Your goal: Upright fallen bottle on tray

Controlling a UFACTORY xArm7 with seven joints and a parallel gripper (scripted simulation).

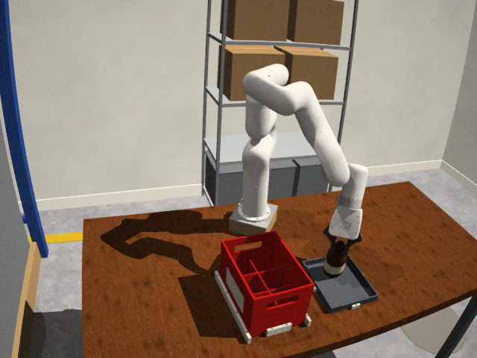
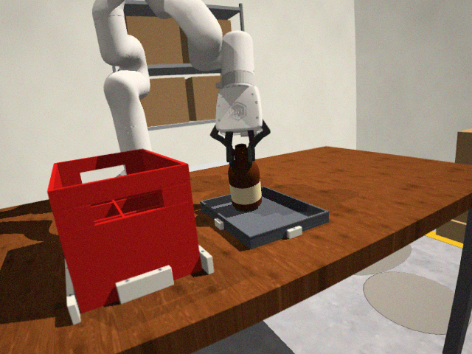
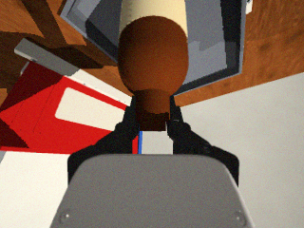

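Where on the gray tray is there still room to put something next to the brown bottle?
The bottle, held at the neck by the gripper, sits near the middle of the tray's back edge. The tray floor toward the front rim and the far side from the red crate is bare. The strip between crate and tray is tight.

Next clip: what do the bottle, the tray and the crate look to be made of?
Bottle: looks like dark brown glass, opaque here, with a matte cream paper-like label band; held by the neck in the pincer.
Tray: flat grey, thin raised rim, probably plastic or painted metal.
Crate: uniform glossy red with moulded handle slots and dividers, likely plastic.
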